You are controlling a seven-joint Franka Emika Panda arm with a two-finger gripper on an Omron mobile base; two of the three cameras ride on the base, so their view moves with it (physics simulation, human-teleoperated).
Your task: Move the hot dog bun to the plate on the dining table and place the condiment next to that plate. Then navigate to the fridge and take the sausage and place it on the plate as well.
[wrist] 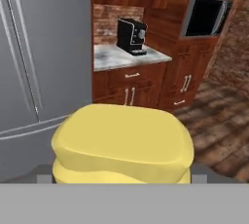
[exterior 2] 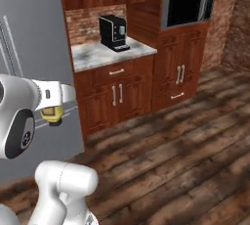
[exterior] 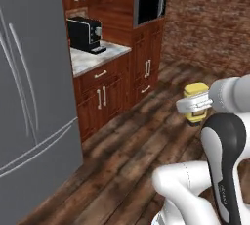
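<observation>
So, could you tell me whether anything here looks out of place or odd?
Yes: the yellow condiment is up in the air in the pincer, beside the closed fridge and above the wooden floor, not next to a plate. The coffee machine stands upright on its counter.

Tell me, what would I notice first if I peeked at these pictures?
Probably the bright yellow condiment, carried in the robot's hand up off the wooden floor. Next, the big grey fridge standing at the left with its doors shut. Beside it, a black coffee machine sits on the marble counter.
</observation>
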